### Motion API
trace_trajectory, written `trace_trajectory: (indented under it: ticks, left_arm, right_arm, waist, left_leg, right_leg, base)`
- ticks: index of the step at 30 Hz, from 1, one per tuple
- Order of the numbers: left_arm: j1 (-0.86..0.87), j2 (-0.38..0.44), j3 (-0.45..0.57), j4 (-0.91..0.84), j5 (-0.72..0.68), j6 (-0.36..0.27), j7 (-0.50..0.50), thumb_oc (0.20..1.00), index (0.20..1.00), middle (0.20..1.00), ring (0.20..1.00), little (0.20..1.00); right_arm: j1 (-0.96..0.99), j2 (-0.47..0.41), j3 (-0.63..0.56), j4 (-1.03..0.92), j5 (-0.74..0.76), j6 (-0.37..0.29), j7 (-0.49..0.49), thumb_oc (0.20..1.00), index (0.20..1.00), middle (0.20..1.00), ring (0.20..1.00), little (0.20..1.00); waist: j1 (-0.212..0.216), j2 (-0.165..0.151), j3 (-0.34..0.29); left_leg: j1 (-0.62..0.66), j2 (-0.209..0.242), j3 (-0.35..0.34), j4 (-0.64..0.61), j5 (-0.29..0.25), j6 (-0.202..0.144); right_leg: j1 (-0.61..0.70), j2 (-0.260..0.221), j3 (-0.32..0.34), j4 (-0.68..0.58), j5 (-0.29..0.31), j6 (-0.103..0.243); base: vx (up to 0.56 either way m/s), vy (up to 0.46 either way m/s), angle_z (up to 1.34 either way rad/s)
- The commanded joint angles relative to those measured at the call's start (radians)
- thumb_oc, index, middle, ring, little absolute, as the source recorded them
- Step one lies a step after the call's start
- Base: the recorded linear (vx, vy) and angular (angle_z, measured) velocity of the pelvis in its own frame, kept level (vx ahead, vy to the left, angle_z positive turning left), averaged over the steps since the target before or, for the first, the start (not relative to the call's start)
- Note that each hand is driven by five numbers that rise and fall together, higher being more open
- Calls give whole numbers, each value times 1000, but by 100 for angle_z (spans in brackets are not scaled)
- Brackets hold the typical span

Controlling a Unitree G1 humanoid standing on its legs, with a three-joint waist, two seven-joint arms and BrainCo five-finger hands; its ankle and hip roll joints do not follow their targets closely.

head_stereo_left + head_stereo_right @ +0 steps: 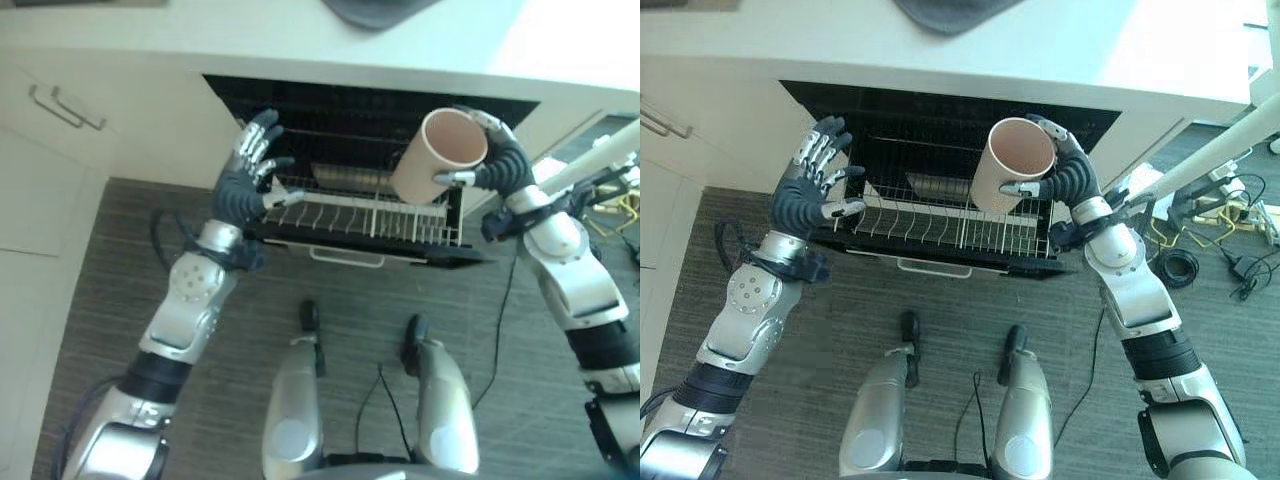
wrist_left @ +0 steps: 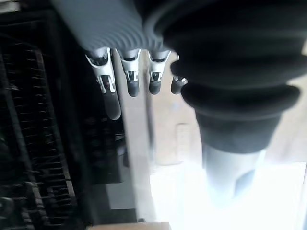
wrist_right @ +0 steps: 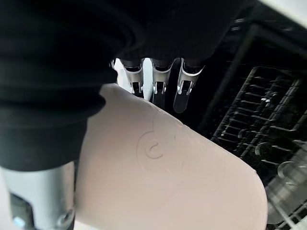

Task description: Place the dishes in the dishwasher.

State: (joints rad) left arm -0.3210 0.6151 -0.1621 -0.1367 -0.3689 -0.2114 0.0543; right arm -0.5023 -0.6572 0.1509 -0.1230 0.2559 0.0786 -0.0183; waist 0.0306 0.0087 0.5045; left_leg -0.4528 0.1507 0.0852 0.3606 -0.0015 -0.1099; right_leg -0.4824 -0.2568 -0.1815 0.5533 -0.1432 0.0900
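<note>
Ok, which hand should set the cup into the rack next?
The right hand. It already grips the cup above the right part of the pulled-out rack, so it probably only needs to lower it. The left hand is open and empty at the rack's left end.

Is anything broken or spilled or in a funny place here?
Nothing stands out. The right hand holds a pale cup tilted above the pulled-out dishwasher rack; the left hand is open by the rack's left end.
</note>
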Motion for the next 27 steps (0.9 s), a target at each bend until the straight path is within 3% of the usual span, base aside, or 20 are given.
trace_trajectory:
  ticks: [1,3,4,6,9,10,12,13,14,22,27]
  left_arm:
    - [46,65,33,-54,56,19,-30,1000,1000,1000,1000,1000]
    - [25,95,30,-53,32,70,-82,1000,1000,1000,1000,1000]
    - [0,137,19,-44,111,133,-103,1000,1000,1000,1000,1000]
    - [-41,210,1,-21,178,188,-114,1000,1000,1000,1000,1000]
    - [-114,313,-36,35,196,316,-165,1000,1000,1000,1000,1000]
    - [-152,351,-65,70,207,412,-231,1000,1000,1000,1000,1000]
    - [-181,375,-98,100,210,464,-284,1000,1000,1000,1000,1000]
    - [-185,381,-117,108,165,535,-366,1000,1000,1000,1000,1000]
    - [-179,372,-124,115,178,561,-398,1000,1000,1000,1000,1000]
    - [-244,344,-318,376,515,648,-577,1000,1000,1000,1000,1000]
    - [-259,287,-396,471,586,647,-649,1000,1000,1000,1000,1000]
  right_arm:
    - [-11,-31,-16,-88,20,-69,-39,200,200,200,200,200]
    - [-29,-48,-16,-85,22,-69,-49,200,200,200,200,200]
    - [-55,-62,-15,-74,27,-68,-49,200,200,200,200,200]
    - [-94,-96,-3,-62,54,-63,-60,200,200,200,200,200]
    - [-139,-146,10,-53,92,-61,-65,200,200,200,200,200]
    - [-161,-167,18,-52,107,-56,-59,200,200,200,200,200]
    - [-178,-184,20,-53,123,-55,-49,200,200,200,200,200]
    - [-190,-201,21,-66,135,-45,-37,200,200,200,200,200]
    - [-194,-204,19,-70,134,-44,-32,200,200,200,200,200]
    - [-315,-217,78,-32,150,-30,-1,200,200,200,200,200]
    - [-356,-191,98,-13,145,-21,21,200,200,200,200,200]
  waist:
    - [-14,-8,-148]
    - [-18,0,-138]
    - [-23,9,-133]
    - [-28,17,-124]
    - [-40,31,-120]
    - [-51,40,-120]
    - [-61,48,-117]
    - [-70,53,-114]
    - [-73,56,-116]
    - [-103,62,-100]
    - [-112,57,-93]
  left_leg:
    - [83,18,-62,47,-134,17]
    - [74,16,-61,54,-137,19]
    - [70,17,-57,57,-138,18]
    - [71,19,-50,66,-144,17]
    - [73,18,-37,59,-139,18]
    - [75,17,-28,57,-136,19]
    - [80,15,-21,56,-136,19]
    - [90,15,-11,56,-142,19]
    - [91,17,-4,49,-135,20]
    - [100,27,28,37,-135,22]
    - [102,33,42,36,-137,23]
  right_leg:
    - [74,-14,32,-131,34,42]
    - [59,-15,41,-119,30,43]
    - [49,-16,47,-110,29,45]
    - [40,-20,55,-90,19,48]
    - [30,-26,63,-89,22,52]
    - [24,-27,70,-86,22,55]
    - [21,-29,76,-83,22,56]
    - [24,-28,83,-80,15,58]
    - [23,-27,85,-89,22,56]
    - [12,-10,116,-97,22,55]
    - [11,0,119,-101,22,51]
  base:
    - [-9,36,-2]
    - [-25,48,2]
    - [-23,68,5]
    - [-3,72,1]
    - [-12,94,-2]
    - [2,108,2]
    - [15,113,-7]
    - [25,112,-12]
    - [42,101,-10]
    - [-17,41,-8]
    - [-38,-3,-6]
